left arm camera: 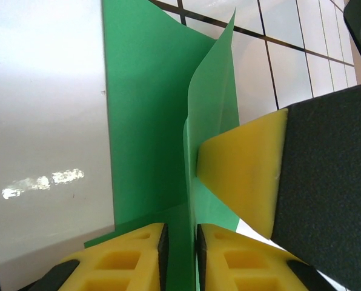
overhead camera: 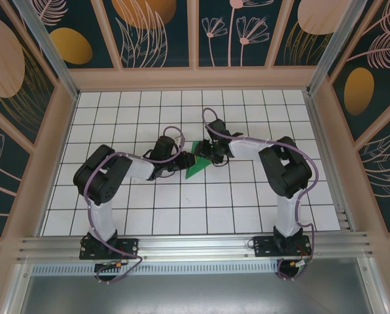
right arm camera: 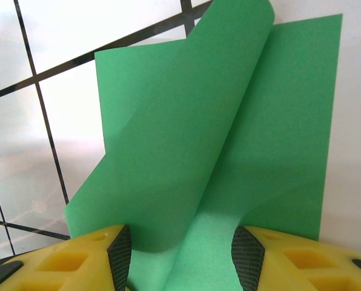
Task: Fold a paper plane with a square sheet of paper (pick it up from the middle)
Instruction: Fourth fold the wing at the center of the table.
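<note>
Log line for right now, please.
sheet: partly folded, one flap raised | left gripper: jaws narrow around raised fold | right gripper: open, straddling sheet

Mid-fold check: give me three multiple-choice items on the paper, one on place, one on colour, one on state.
1. Where is the paper?
A) between the left gripper and right gripper
B) against the far wall
C) on the near rail

2. Its colour?
A) red
B) green
C) white

3. Its state?
A) fully flat
B) one flap curled up
C) crumpled into a ball

Answers:
1 A, the two grippers flank it in the top view.
2 B, it is bright green in every view.
3 B, the right wrist view shows the flap curling above the flat part.
</note>
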`<state>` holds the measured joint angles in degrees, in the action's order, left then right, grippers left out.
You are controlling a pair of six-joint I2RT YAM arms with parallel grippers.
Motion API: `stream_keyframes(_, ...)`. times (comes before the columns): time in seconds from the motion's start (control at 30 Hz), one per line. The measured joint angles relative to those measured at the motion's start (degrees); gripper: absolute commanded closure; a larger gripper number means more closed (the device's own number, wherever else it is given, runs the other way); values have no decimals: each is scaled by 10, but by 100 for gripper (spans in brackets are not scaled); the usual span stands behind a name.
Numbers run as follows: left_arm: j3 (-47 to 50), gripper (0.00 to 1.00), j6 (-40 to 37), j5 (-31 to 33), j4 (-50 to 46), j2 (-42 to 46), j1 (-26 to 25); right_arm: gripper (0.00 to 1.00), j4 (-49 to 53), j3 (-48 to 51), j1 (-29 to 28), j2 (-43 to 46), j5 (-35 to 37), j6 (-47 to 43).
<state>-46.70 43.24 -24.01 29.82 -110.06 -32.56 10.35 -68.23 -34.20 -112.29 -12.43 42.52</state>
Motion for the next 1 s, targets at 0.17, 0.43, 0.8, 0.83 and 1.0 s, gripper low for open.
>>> stream_keyframes(0.17, 0, 81, 0, -5, 6, -3, 0, 46, 0, 0, 0, 0, 0, 0)
stream_keyframes(0.43, -4, 88, 0, -16, 15, -12, -1, 46, 0, 0, 0, 1, 0, 0)
stream_keyframes(0.8, -3, 94, 3, -16, 21, -15, -4, 46, 0, 8, 5, 14, -11, -17)
stream_keyframes(0.83, -3, 95, 5, -16, 24, -15, -5, 46, 0, 11, 7, 17, -13, -18)
stream_keyframes(1.0, 3, 95, 18, -17, 45, -15, -5, 46, -3, 38, 16, 44, -27, -22)
